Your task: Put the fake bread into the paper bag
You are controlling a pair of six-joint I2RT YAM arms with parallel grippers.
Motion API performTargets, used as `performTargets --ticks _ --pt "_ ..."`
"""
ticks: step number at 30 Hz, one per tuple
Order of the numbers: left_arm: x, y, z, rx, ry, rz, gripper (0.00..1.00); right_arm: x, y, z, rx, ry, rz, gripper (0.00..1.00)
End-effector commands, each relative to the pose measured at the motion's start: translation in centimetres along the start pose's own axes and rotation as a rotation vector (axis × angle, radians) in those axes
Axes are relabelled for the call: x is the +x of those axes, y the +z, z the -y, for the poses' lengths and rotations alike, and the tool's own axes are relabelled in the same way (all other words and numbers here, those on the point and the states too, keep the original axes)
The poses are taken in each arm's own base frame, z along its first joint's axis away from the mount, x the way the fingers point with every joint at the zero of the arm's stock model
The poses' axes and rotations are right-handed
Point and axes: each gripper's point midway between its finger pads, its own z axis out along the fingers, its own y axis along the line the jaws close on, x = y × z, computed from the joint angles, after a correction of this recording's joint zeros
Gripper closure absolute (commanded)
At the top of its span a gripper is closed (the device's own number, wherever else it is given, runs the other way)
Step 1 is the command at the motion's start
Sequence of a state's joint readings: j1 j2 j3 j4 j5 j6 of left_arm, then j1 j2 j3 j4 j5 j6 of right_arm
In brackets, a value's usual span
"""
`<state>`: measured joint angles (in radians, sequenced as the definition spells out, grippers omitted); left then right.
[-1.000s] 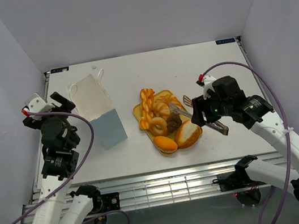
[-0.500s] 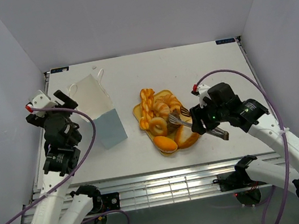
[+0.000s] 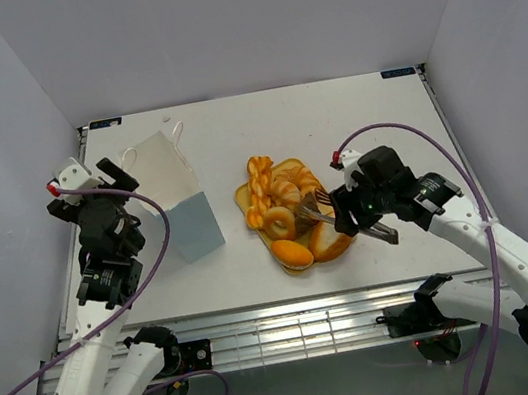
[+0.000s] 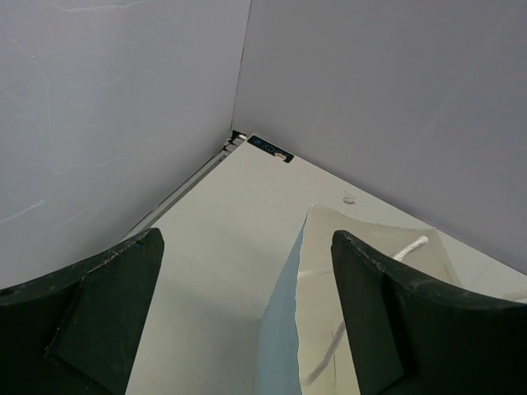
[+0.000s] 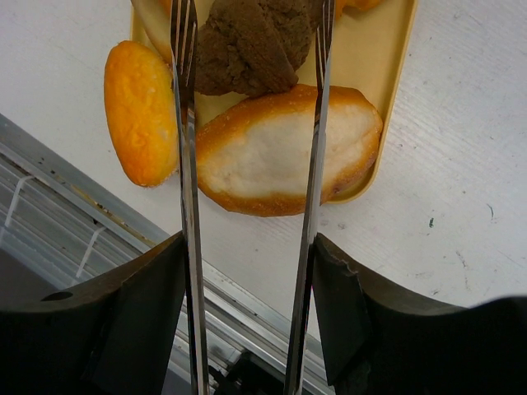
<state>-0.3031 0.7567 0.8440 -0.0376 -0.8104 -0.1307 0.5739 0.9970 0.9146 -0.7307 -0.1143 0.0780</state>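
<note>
The fake bread (image 3: 281, 207) lies piled on a flat yellow tray (image 3: 243, 198) at mid-table. My right gripper (image 3: 350, 209) is shut on metal tongs (image 3: 321, 211), whose two arms stand apart. In the right wrist view the tong arms (image 5: 186, 164) straddle the dark brown piece (image 5: 243, 41), above a large oval roll (image 5: 284, 152), with a small orange roll (image 5: 140, 111) to the left. The paper bag (image 3: 170, 195) stands open at the left. My left gripper (image 4: 247, 280) is open and empty, its fingers (image 4: 107, 296) to the left of the bag's rim (image 4: 300, 247).
The table's metal front rail (image 5: 58, 206) runs just below the tray (image 5: 387, 74). Grey walls (image 4: 123, 107) close in the table at the left, back and right. The bag's cord handle (image 4: 412, 245) hangs inside it.
My right arm has moved down, lowering the tongs over the dark brown piece. My left gripper has shifted slightly toward the bag.
</note>
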Motion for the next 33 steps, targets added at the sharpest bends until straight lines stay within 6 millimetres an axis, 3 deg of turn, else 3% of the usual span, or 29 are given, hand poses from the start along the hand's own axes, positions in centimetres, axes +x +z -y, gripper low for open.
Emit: performTargets --ticks 1,17,33 --pt "-0.2 -0.1 0.3 0.018 -0.001 0.000 0.07 -0.7 0.8 0.1 0.001 -0.030 0.028 0.36" --pt "-0.5 -0.3 0.3 0.028 -0.012 0.003 0.07 -1.3 1.7 -0.1 -0.007 -0.019 0.022 0.45" --pt "-0.8 -0.5 0.1 0.026 -0.022 0.012 0.07 -2.5 0.5 -0.1 0.009 -0.009 0.027 0.67"
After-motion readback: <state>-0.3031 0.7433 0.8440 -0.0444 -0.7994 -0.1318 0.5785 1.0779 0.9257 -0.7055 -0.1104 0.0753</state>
